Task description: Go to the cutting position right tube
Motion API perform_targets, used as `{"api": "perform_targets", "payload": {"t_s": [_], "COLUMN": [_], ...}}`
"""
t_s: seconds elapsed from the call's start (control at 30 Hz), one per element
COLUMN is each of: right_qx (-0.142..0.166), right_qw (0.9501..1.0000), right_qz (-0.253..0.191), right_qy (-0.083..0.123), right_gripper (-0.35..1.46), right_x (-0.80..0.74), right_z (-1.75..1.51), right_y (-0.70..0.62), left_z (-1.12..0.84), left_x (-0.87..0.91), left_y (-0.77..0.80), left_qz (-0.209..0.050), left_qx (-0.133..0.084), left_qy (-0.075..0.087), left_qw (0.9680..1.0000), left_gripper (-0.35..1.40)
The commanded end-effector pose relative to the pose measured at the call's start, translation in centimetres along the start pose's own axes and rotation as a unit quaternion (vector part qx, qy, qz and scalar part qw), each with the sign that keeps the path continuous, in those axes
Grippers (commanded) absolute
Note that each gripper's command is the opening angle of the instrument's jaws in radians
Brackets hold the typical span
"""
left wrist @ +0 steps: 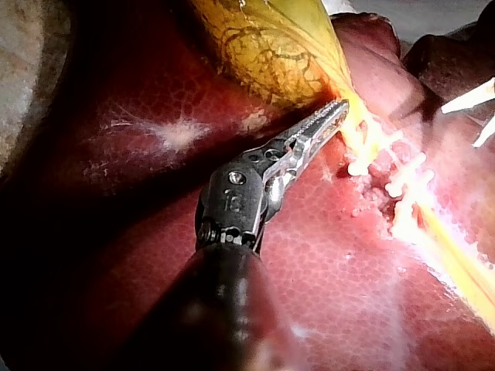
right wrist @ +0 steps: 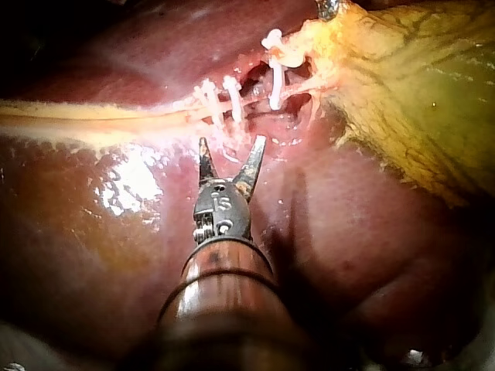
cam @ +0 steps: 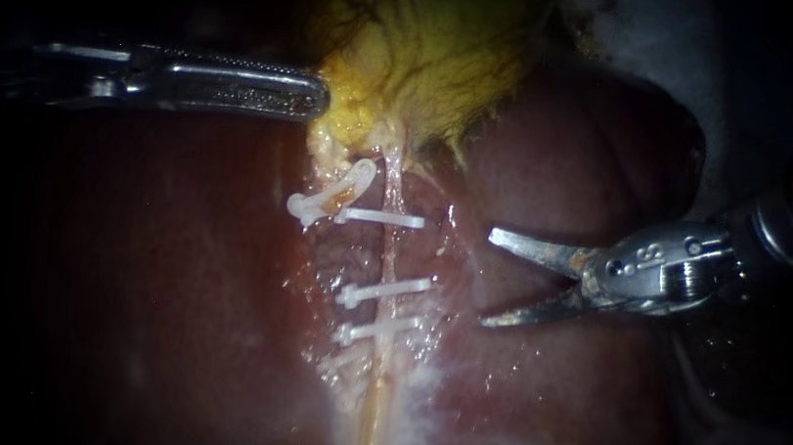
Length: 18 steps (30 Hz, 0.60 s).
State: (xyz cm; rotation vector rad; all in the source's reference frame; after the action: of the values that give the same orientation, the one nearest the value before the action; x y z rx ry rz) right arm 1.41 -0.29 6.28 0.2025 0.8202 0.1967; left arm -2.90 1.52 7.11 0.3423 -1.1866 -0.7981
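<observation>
Here, the right instrument (cam: 489, 277), a slender dark shaft, stood with its claw spread wide near the right tube (cam: 391, 252), not touching it. That tube was a pale thin cord running over the dark red liver (cam: 162, 306), crossed by three white plastic clips (cam: 384, 290). The claw was level with the stretch between the upper two clips. The left instrument (cam: 316, 101) had its claw closed flat, its tip against the neck of the yellow veined gallbladder (cam: 434, 50).
</observation>
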Motion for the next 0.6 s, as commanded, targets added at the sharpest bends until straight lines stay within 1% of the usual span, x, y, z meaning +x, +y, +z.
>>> {"api": "perform_targets", "payload": {"t_s": [0.03,0.1,0.17,0.23,0.27,0.37,0.4,0.43,0.47,0.5,0.6], "right_qx": [0.000,0.000,0.001,0.003,0.004,0.010,0.018,0.032,0.065,0.085,0.110], "right_qw": [1.0000,1.0000,1.0000,1.0000,1.0000,0.9999,0.9998,0.9994,0.9977,0.9958,0.9917], "right_qz": [-0.001,-0.001,-0.001,-0.004,-0.004,-0.011,-0.010,-0.009,0.004,0.023,0.059], "right_qy": [0.000,0.000,0.000,0.001,0.001,0.003,0.006,0.011,0.022,0.026,0.029], "right_gripper": [1.45,1.45,1.45,1.45,1.45,1.45,1.45,1.45,1.45,1.45,1.45], "right_x": [0.00,0.00,0.01,0.01,0.02,0.05,0.07,0.10,0.13,0.14,0.14], "right_z": [0.00,0.00,0.01,0.01,0.02,0.06,0.09,0.12,0.18,0.22,0.35], "right_y": [0.00,0.00,0.00,0.00,0.00,0.02,0.04,0.07,0.10,0.12,0.15], "left_z": [-0.03,-0.10,-0.22,-0.35,-0.40,-0.50,-0.51,-0.51,-0.50,-0.49,-0.48], "left_x": [-0.03,-0.09,-0.21,-0.34,-0.38,-0.47,-0.48,-0.48,-0.47,-0.46,-0.45], "left_y": [-0.01,-0.04,-0.06,-0.07,-0.08,-0.09,-0.09,-0.09,-0.10,-0.10,-0.10], "left_qz": [0.000,-0.002,-0.005,-0.012,-0.011,-0.011,-0.008,-0.008,-0.008,-0.007,-0.007], "left_qx": [0.000,0.002,0.005,0.001,-0.002,-0.005,-0.005,-0.005,-0.005,-0.006,-0.006], "left_qy": [0.000,0.001,0.004,-0.002,-0.005,-0.011,-0.011,-0.011,-0.011,-0.011,-0.011], "left_qw": [1.0000,1.0000,1.0000,0.9999,0.9999,0.9999,0.9999,0.9999,0.9999,0.9999,0.9999], "left_gripper": [-0.35,-0.35,-0.35,-0.35,-0.35,-0.35,-0.35,-0.35,-0.35,-0.35,-0.35]}}
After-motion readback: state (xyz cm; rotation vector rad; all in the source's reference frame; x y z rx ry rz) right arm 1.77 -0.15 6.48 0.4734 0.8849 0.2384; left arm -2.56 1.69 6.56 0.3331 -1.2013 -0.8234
